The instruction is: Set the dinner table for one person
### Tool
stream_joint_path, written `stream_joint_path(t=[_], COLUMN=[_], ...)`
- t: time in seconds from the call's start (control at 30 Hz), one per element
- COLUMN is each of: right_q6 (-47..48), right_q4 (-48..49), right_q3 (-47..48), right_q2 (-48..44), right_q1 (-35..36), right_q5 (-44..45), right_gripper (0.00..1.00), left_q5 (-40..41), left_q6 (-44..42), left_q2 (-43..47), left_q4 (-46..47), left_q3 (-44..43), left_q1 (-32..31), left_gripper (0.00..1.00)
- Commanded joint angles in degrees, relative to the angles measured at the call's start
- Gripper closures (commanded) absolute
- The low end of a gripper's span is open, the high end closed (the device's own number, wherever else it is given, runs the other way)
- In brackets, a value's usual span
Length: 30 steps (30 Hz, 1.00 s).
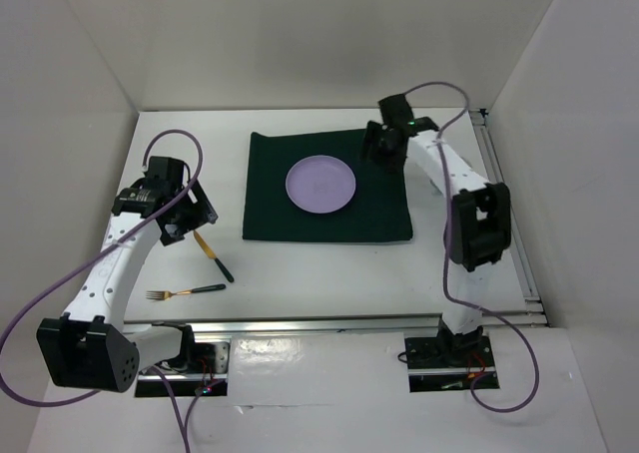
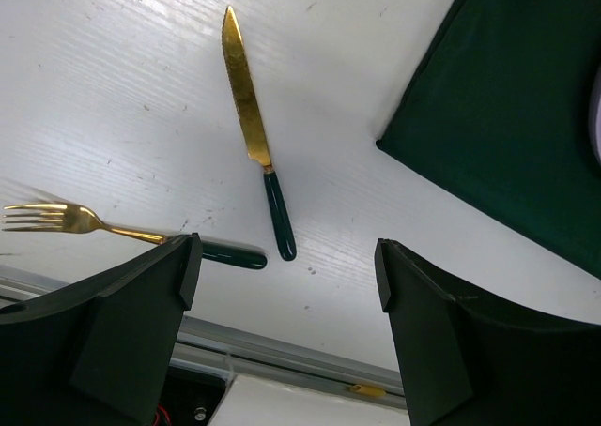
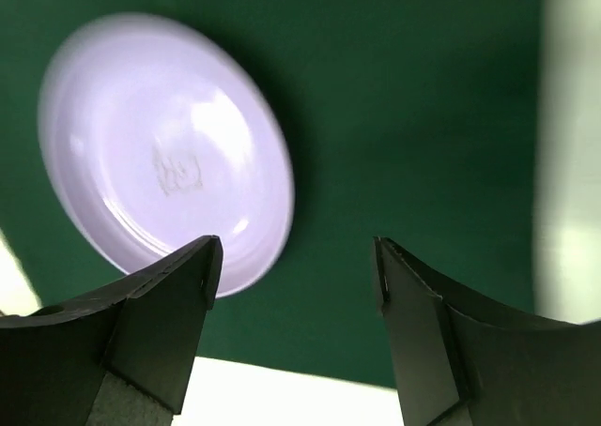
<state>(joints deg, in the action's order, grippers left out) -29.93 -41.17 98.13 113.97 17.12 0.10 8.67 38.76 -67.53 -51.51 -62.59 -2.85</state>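
The white dinner table carries a dark green mat with a lilac plate on it. A gold knife and a gold fork, both with dark green handles, lie on the table left of the mat. My left gripper is open and empty, hovering above the knife and fork. My right gripper is open and empty above the mat's far right part. In the right wrist view it hangs over the mat beside the plate.
White walls enclose the table on three sides. A metal rail runs along the near edge by the arm bases. The mat's near left corner shows in the left wrist view.
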Motion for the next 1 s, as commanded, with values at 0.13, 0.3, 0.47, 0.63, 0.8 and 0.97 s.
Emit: stream_joint_path(t=[0.13,0.3,0.47,0.63,0.8,0.97], right_q6=[4.6,5.4,5.4,5.4,4.9,4.4], right_q4=[-3.3,-3.8,0.3,2.9,4.4,6.2], right_q3=[-5.3,-10.0,-12.4,-12.4,-11.9,-11.9], right_q2=[-22.1,-22.0,-17.1,-12.7,-8.0,-5.6], right_q1=[-19.3,-29.4,-35.1,-35.8,-35.8,-35.8], right_q5=[9.1,8.6,1.9,-2.8,-3.4,-3.4], right_gripper=[0.13,0.12,0.12,0.12,0.19,0.42], left_q5=[0.3,0.3,0.3,0.8,0.8,0.3], left_q6=[-1.8,-2.4,-2.9,-2.9,-2.9,-2.9], left_q2=[-0.1,-1.3,-1.8,-1.8,-2.3,-2.9], left_q4=[0.9,1.4,1.4,1.4,1.9,1.9], left_q3=[-1.7,-1.7,-1.7,-1.7,-1.7,-1.7], left_q1=[0.3,0.3,0.3,0.3,-0.2,-0.2], left_gripper=[0.07,0.07,0.07,0.07,0.07,0.07])
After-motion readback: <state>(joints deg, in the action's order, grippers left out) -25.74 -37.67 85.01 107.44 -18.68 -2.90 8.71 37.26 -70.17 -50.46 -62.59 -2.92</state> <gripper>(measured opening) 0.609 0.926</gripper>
